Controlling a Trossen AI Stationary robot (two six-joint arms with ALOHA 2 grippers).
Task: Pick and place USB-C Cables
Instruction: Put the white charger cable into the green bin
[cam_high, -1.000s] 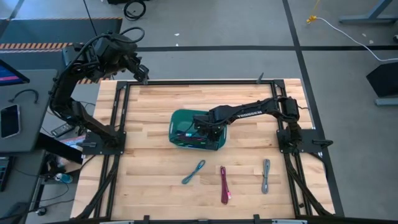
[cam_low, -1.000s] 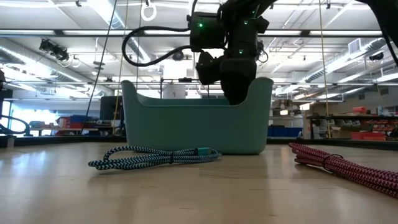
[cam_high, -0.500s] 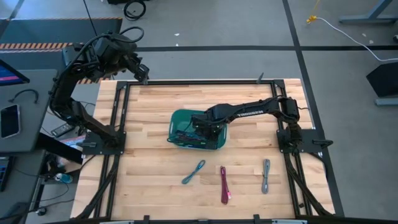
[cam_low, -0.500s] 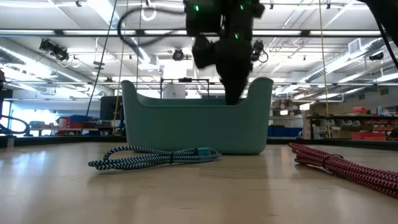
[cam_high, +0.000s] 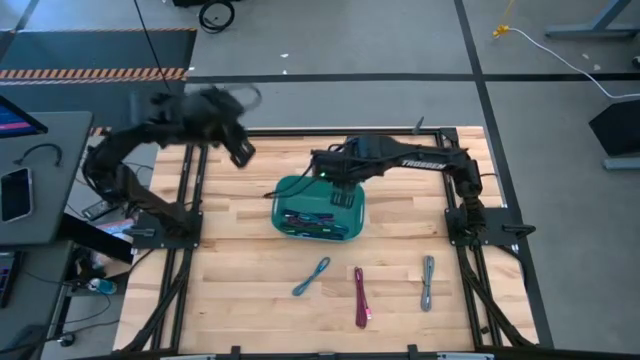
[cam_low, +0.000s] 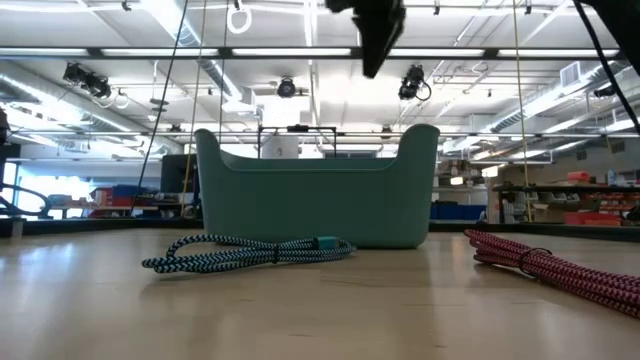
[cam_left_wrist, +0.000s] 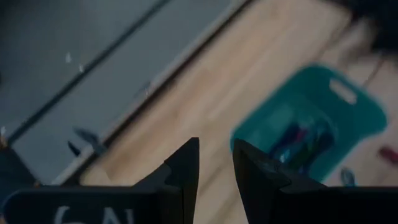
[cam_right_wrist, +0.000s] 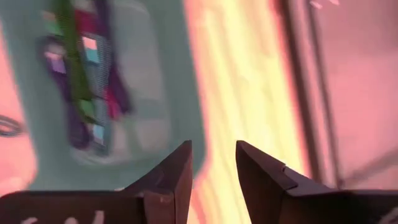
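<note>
left arm (cam_high: 190, 115) motion-blurred, cables in bin (cam_high: 310, 216) indistinct

Pale butcher-block wood with a soft sheen for the surface (cam_high: 240, 270). Smooth, matt teal plastic for the bin (cam_low: 320, 205). Rough braided cloth sheathing on the teal-and-white cable (cam_low: 245, 252) and the magenta cable (cam_low: 545, 265). Dark matt plastic or metal on the right claw (cam_right_wrist: 211, 177).

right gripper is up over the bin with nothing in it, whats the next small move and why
Probably swing the right gripper, open and empty above the teal bin, toward the grey cable. It lies nearest that arm's side, with the magenta cable and cyan cable also still on the table.
</note>
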